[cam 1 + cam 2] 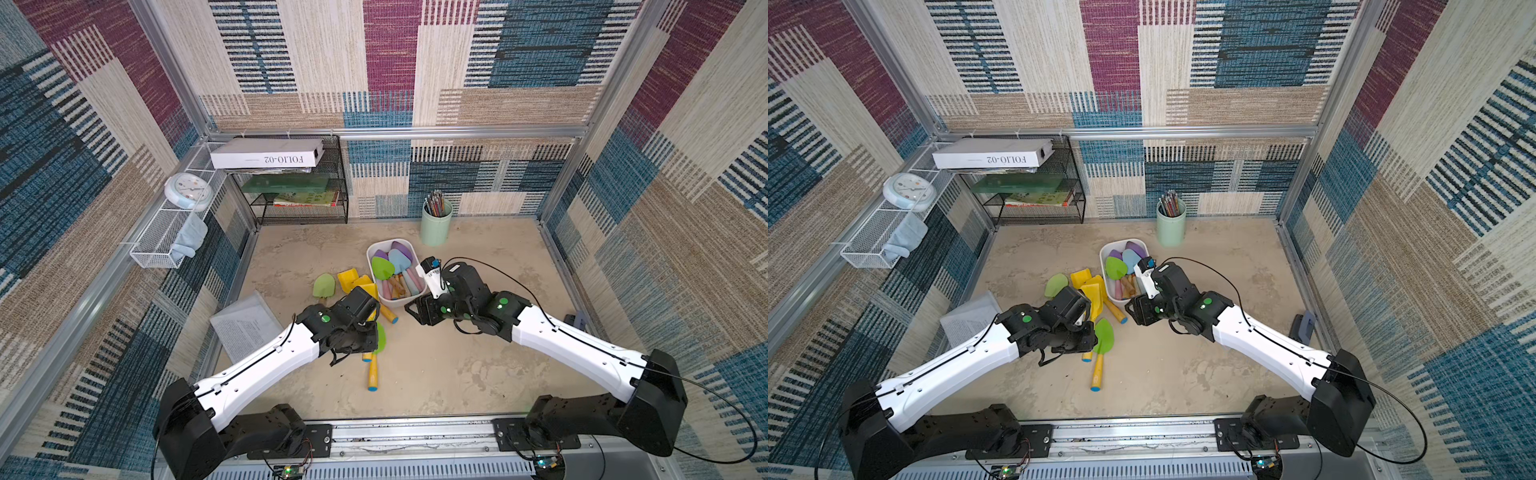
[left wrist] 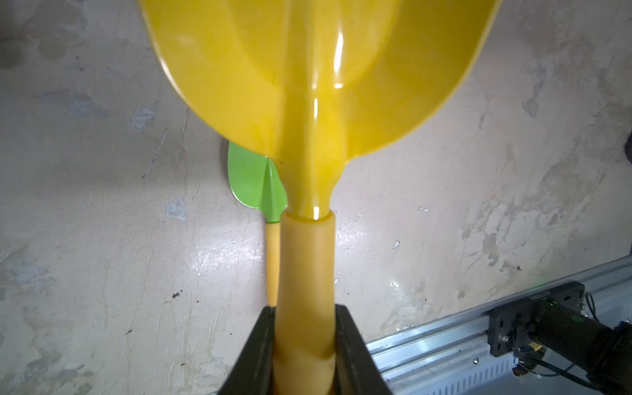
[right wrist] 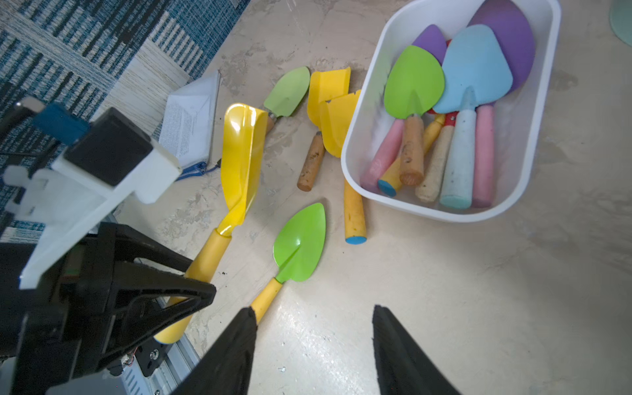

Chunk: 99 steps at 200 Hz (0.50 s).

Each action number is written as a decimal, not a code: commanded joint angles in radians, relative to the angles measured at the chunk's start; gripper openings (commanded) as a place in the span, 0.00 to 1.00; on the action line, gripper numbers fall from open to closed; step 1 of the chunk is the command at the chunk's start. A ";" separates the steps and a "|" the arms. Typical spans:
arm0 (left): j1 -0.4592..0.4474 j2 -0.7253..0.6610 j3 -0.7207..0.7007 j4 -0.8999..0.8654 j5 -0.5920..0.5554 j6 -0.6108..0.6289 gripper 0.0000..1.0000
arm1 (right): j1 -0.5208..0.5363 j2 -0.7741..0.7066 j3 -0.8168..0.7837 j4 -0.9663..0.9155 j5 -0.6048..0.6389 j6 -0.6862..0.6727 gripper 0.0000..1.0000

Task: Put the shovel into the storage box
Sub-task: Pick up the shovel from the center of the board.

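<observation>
My left gripper point(image 2: 305, 309) is shut on the pale handle of a yellow shovel point(image 2: 318, 68), and the blade sticks out in front of it. In the right wrist view that shovel point(image 3: 242, 154) hangs lifted off the table, left of the storage box point(image 3: 542, 113). The white box point(image 1: 371, 270) point(image 1: 1103, 270) holds several shovels: green, blue, purple. My right gripper point(image 3: 314, 311) is open with only bare table between its fingers, near the box's front end. A bright green shovel point(image 3: 301, 242) point(image 1: 1104, 336) lies on the table beside the held one.
A pale green shovel point(image 1: 324, 284), two yellow scoops point(image 3: 328, 89) and a blue-capped handle point(image 3: 354, 215) lie against the box's left side. A paper booklet point(image 1: 245, 322) lies at the left wall. A mint pencil cup point(image 1: 435, 228) and a black wire rack point(image 1: 299, 199) stand at the back.
</observation>
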 commanded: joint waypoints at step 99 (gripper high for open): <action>-0.026 0.080 0.123 -0.009 0.028 0.066 0.00 | -0.001 0.150 0.110 0.092 -0.122 0.031 0.59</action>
